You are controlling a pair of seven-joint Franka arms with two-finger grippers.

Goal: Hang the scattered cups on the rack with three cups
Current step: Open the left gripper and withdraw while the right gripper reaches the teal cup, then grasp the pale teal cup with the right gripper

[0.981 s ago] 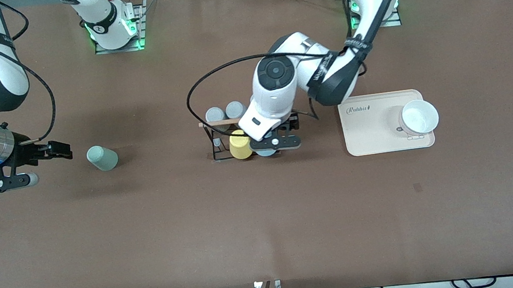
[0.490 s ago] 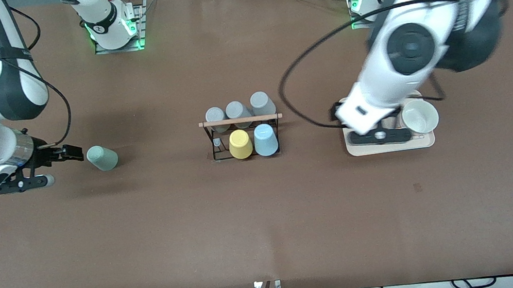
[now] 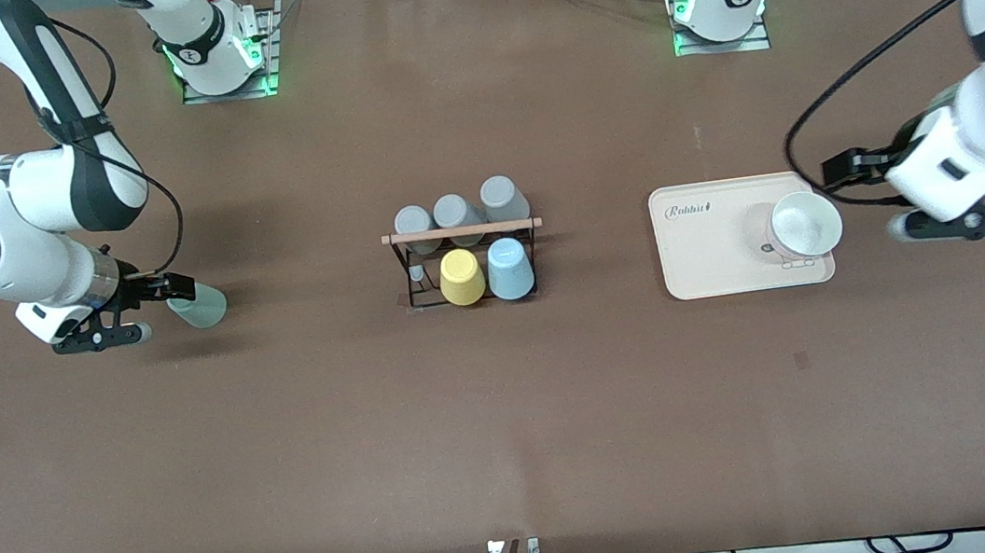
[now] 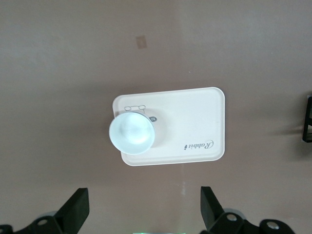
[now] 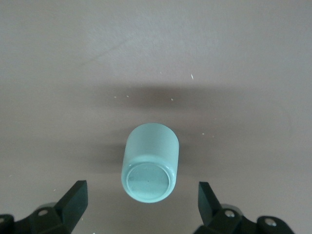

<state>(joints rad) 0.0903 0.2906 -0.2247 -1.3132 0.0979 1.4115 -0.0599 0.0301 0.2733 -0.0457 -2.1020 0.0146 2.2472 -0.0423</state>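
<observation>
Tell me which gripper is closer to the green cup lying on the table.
The right gripper, jaws open, is right beside the green cup, lined up with its base. The left gripper hangs open past the beige tray at the left arm's end.

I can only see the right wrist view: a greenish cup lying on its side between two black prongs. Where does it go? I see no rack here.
Observer: The rack stands mid-table, toward the left arm's end from the green cup that your open right gripper faces.
Operator: Is anything on it?
Observer: A yellow cup and a light blue cup in its nearer row, three grey cups in the farther row.
Operator: What is the other arm doing?
Observer: The left gripper hangs open over the table beside a beige tray that holds a white bowl.
</observation>
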